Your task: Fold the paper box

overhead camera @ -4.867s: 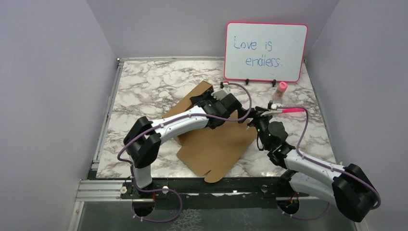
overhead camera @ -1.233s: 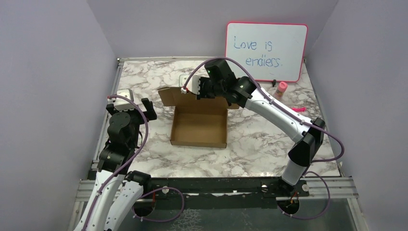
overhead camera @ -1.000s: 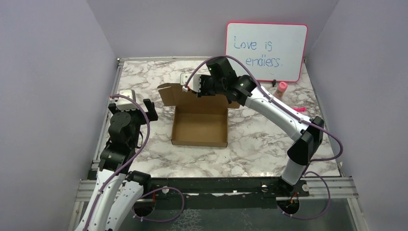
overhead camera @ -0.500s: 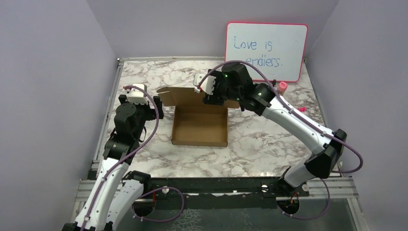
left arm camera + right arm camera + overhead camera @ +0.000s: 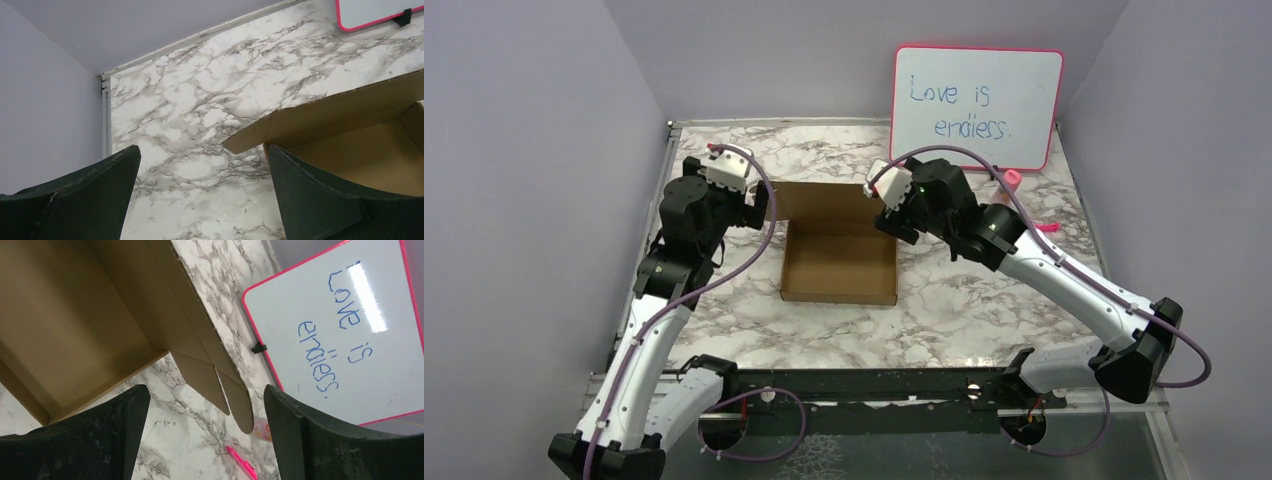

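Since half a second ago, the left gripper (image 5: 761,205) is found carried forward to the rear left corner of the paper box (image 5: 839,265), and the right gripper (image 5: 894,222) is found drawn off the lid toward the rear right corner, its jaws still spread. The box is set near the middle of the marble table (image 5: 984,300) as a shallow open tray, with the lid panel raised along its far edge. In the left wrist view the fingers (image 5: 325,200) are held wide apart, nothing is gripped between them, and the left end of the lid is seen just ahead. In the right wrist view the fingers (image 5: 85,440) are likewise parted, with a rounded side tab of the box hanging in the gap, untouched. A pink-framed whiteboard (image 5: 977,107) is propped at the far right, and a pink pen (image 5: 1044,228) is laid on the table below it.
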Robot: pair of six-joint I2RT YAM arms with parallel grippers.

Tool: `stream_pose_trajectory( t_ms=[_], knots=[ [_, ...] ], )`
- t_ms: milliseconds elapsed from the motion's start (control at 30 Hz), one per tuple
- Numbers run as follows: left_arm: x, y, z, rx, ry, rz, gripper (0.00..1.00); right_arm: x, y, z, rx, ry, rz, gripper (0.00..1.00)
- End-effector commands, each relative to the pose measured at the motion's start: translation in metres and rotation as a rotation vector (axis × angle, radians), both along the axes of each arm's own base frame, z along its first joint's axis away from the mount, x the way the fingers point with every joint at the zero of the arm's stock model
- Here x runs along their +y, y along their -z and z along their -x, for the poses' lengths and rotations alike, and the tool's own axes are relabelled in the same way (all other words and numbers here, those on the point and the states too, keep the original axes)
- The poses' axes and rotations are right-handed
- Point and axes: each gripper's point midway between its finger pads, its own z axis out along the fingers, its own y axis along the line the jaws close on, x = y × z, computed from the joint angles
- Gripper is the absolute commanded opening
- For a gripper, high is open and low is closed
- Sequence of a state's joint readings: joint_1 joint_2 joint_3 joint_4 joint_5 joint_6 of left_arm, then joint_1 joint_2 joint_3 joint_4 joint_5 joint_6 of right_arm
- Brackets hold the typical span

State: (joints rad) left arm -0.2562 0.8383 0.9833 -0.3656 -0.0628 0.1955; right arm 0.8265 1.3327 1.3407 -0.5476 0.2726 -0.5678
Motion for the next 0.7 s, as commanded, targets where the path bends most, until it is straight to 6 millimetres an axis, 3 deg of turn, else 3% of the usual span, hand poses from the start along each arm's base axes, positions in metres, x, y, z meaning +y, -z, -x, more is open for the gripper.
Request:
stream_pose_trajectory(
  t_ms=[0, 133, 333, 467, 567, 667],
  knots=[
    [-0.007, 0.015, -0.018, 0.068, 0.093, -0.157, 0.99, -0.02, -0.007, -0.001, -0.02, 0.06, -0.051, 0.89],
    [-0.028, 0.025, -0.026, 0.092, 0.219, -0.174, 0.99, -0.038, -0.001, -0.012, 0.021, 0.046, -0.099, 0.86],
    [-0.044, 0.035, -0.029, 0.099, 0.352, -0.206, 0.97, -0.033, 0.013, -0.015, 0.054, -0.068, -0.104, 0.81],
    [-0.054, 0.028, -0.031, 0.095, 0.447, -0.214, 0.94, -0.034, 0.016, -0.022, 0.072, -0.09, -0.122, 0.75],
    [-0.055, 0.036, -0.032, 0.114, 0.495, -0.223, 0.86, -0.033, 0.023, -0.024, 0.093, -0.094, -0.106, 0.69],
    [-0.048, 0.051, -0.033, 0.155, 0.49, -0.264, 0.7, -0.032, 0.027, -0.026, 0.104, -0.097, -0.096, 0.54]
  ],
)
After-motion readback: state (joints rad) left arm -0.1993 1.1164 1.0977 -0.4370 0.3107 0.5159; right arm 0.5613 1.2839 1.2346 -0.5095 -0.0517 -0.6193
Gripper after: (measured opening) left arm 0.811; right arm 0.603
